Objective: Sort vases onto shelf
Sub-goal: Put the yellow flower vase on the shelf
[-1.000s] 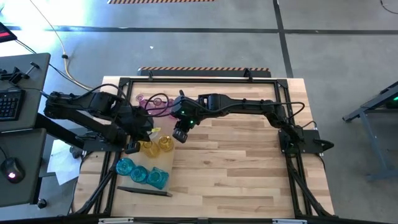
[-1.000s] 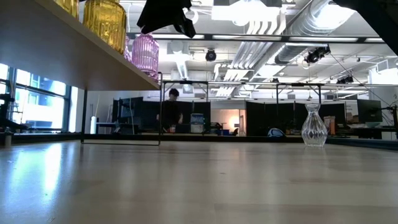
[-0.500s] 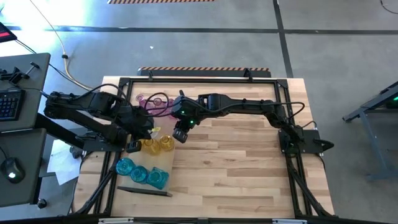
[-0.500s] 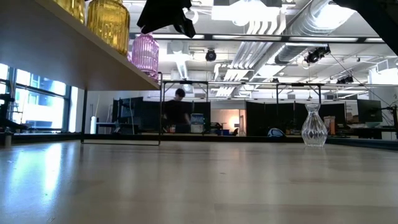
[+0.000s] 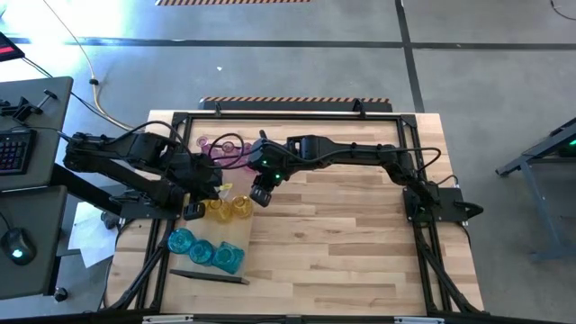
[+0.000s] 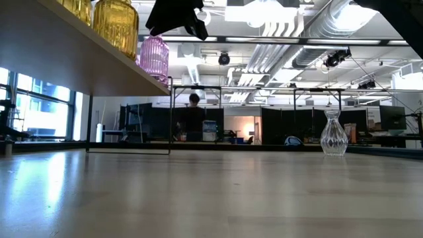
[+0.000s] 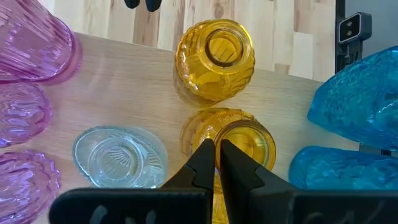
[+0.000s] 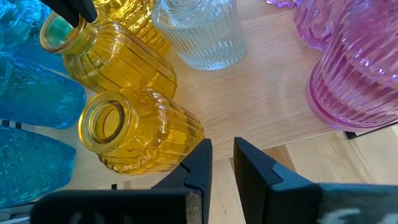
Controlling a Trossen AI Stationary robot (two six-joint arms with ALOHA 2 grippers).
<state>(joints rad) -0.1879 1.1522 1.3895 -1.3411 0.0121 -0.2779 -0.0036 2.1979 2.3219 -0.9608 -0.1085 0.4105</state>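
We observe the left gripper (image 7: 216, 151) clenched on the rim of an amber vase (image 7: 239, 142) on the shelf (image 7: 124, 93); the right gripper (image 8: 222, 163) hovers nearby, slightly parted, empty.

Open industrial workspace, grey concrete floor (image 5: 270, 63).
Exposed ducts (image 6: 301, 26) and pipes overhead with bright ceiling lights; windows (image 6: 39, 112) on low view's left; dark partitions (image 6: 291, 125) at back, person (image 6: 193, 119) standing there. Desk (image 5: 22, 171) with keyboard (image 5: 13, 148) and mouse (image 5: 15, 253) beside butcher-block table (image 5: 360, 243); striped tape (image 5: 297, 100) on floor.
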